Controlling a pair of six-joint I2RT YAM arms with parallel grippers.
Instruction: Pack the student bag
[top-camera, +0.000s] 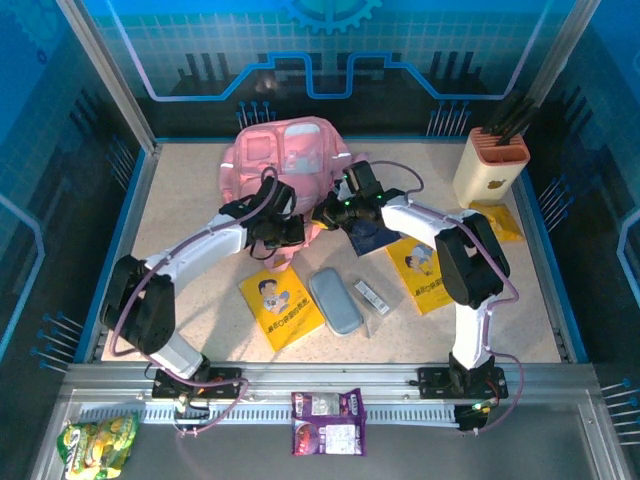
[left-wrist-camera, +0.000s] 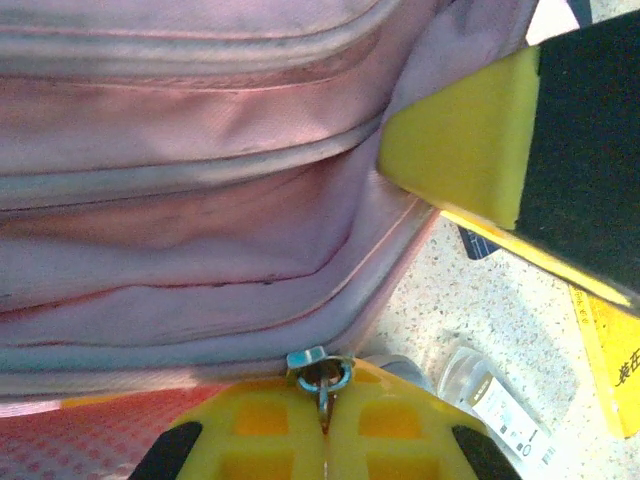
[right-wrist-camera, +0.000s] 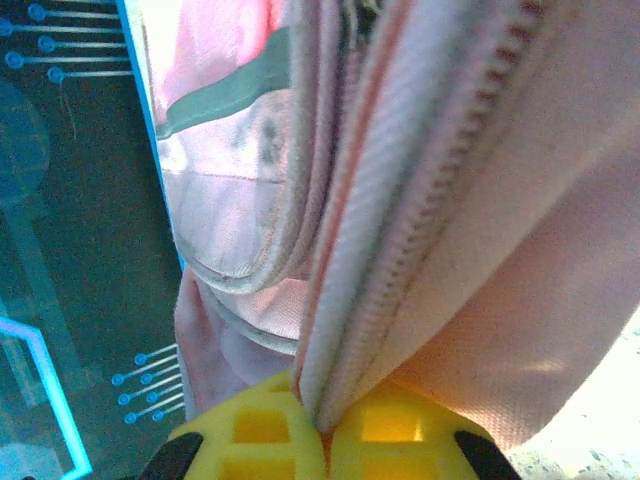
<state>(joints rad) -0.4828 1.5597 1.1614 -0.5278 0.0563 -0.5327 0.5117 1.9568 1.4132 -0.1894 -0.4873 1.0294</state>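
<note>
Left gripper: pressed together on zip pull, likely to run the zip open.
Bag: far centre of table, between both grippers.
Right gripper: pinching bag's zip edge, seemingly bracing it taut.
Yellow booklet: near bag, unpacked; Chinese cover print, too small to read.

Cannot see the near side of the backpack from above, covered by both arms. Cannot read the small print on the yellow booklet, nor the blurred label on the clear packet in the left wrist view.
</note>
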